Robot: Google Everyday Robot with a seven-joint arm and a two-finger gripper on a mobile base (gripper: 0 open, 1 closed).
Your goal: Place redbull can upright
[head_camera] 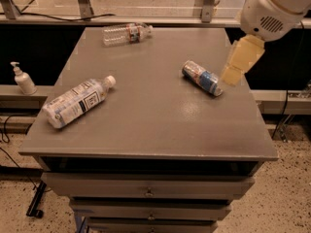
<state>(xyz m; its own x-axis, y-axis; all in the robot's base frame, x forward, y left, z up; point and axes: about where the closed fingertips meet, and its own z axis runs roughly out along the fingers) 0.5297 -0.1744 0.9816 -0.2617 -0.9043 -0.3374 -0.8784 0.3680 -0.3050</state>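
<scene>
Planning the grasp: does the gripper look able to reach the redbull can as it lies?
Probably yes. The gripper hangs close beside the redbull can, which lies on its side, with nothing between them; the nearest bottle lies well off by the table's far edge.

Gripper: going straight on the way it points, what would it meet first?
Likely the lying redbull can: the gripper, at the right of the table, points down-left at the can's nearer end. Depth is unclear.
</scene>
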